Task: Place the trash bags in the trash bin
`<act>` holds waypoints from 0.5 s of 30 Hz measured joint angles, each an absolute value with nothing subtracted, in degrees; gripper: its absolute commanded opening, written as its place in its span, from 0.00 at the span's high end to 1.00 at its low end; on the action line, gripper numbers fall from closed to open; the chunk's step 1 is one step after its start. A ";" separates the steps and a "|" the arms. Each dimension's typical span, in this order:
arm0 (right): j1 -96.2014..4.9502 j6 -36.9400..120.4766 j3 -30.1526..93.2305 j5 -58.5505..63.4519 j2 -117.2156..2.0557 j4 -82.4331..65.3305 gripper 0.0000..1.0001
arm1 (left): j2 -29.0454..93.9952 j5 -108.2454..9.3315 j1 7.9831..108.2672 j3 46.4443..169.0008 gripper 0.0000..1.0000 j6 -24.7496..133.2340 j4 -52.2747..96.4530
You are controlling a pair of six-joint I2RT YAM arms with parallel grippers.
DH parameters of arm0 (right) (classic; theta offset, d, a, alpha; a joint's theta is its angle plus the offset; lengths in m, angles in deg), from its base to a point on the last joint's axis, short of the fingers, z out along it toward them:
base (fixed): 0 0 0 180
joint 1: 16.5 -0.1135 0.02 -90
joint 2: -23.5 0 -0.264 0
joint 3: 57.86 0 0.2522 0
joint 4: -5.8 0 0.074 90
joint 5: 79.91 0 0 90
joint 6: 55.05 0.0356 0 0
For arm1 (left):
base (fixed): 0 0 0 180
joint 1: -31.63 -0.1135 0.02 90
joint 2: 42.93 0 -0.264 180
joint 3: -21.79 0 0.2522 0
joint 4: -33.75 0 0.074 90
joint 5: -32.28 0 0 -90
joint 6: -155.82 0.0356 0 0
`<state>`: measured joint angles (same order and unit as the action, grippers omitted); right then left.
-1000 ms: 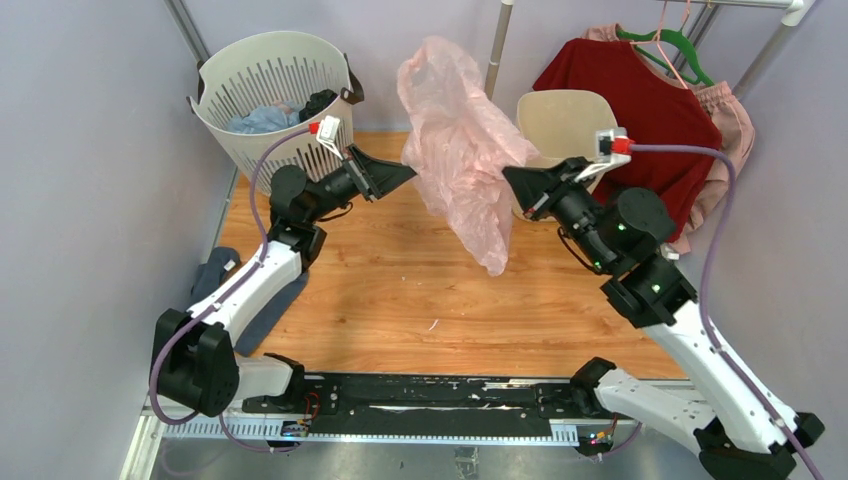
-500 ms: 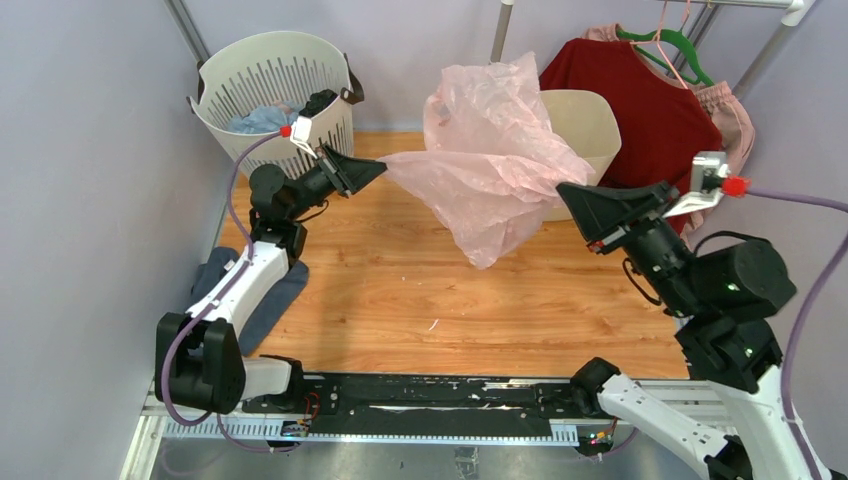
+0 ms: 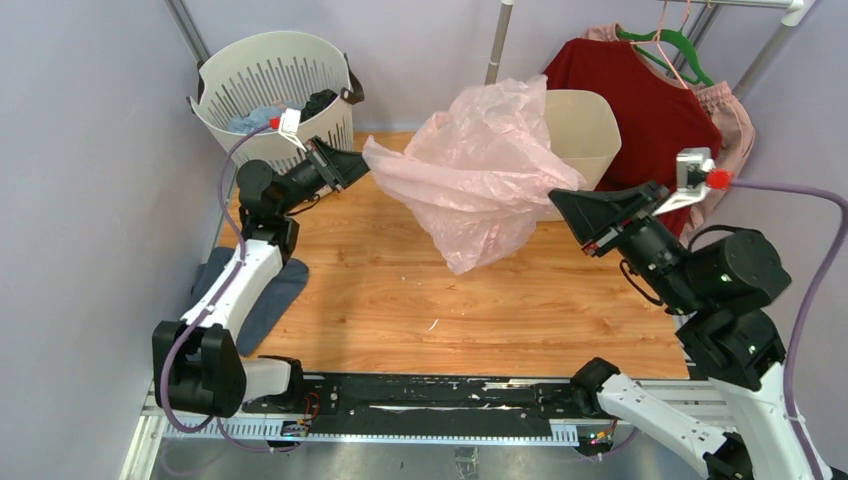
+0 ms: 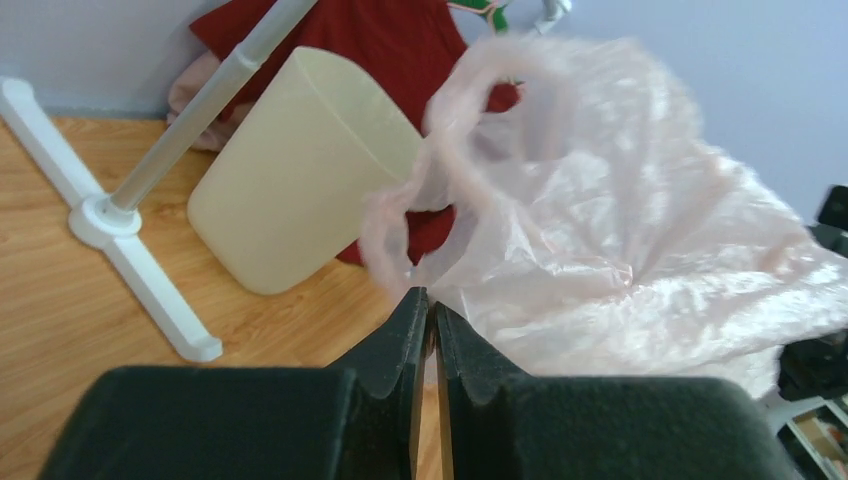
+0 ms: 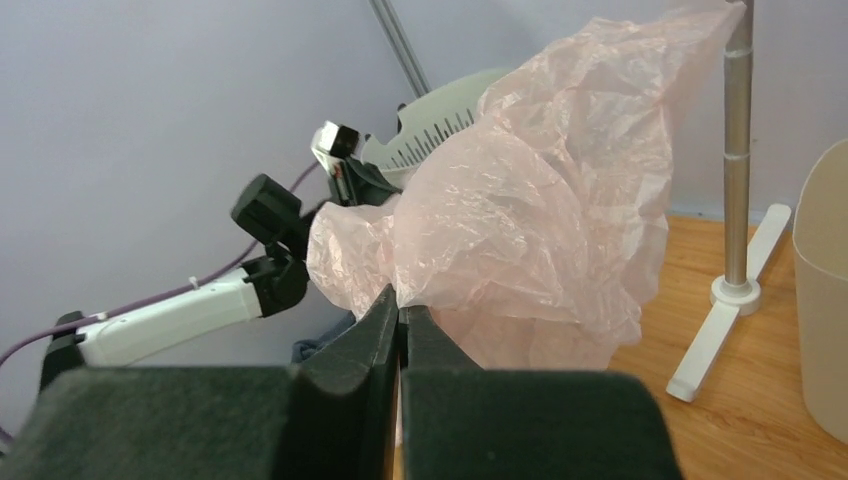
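Observation:
The pale-pink trash bag (image 3: 480, 170) hangs stretched in the air between my two grippers, above the wooden floor. My left gripper (image 3: 364, 158) is shut on its left edge, also seen in the left wrist view (image 4: 428, 298), where the bag (image 4: 620, 240) shows a handle loop. My right gripper (image 3: 556, 198) is shut on the bag's right edge, also in the right wrist view (image 5: 400, 300), with the bag (image 5: 530, 220) billowing ahead. The cream-beige trash bin (image 3: 590, 125) stands at the back right, partly behind the bag; it shows in the left wrist view (image 4: 300, 170) and at the right edge of the right wrist view (image 5: 825, 300).
A white slotted basket (image 3: 270, 85) with clothes stands at the back left. A metal rack pole (image 3: 497, 40) with a white foot (image 4: 130, 240) stands behind the bag. A red garment (image 3: 650, 100) and a pink garment (image 3: 735, 120) hang at the back right. A blue-grey cloth (image 3: 265, 300) lies left.
Both grippers kept hold of the bag. The left gripper drew back to the left and the right arm swung right and forward to the front, pulling the bag wide and lower in front of the bin.

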<state>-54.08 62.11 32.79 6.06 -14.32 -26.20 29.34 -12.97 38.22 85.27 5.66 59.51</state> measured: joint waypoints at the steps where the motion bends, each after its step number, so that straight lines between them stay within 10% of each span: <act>1: -54.08 62.11 32.79 6.12 -15.24 -26.50 1.00 | 28.77 -12.46 38.17 86.05 0.86 5.00 59.47; 3: -54.08 62.11 32.81 6.63 -16.77 -27.73 0.93 | 27.48 -11.59 38.11 87.69 0.85 4.00 59.49; 7: -54.08 62.13 33.57 8.07 -20.46 -32.36 0.45 | 24.33 -9.80 38.11 92.48 0.84 1.44 59.78; 15: -54.06 60.17 40.81 11.65 -25.47 -44.42 0.25 | 20.05 -6.72 38.11 104.65 0.81 -0.55 57.04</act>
<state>-54.06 60.17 40.81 11.65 -25.47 -44.42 20.05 -6.72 38.11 104.65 -0.55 57.04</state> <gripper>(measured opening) 0.715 0.185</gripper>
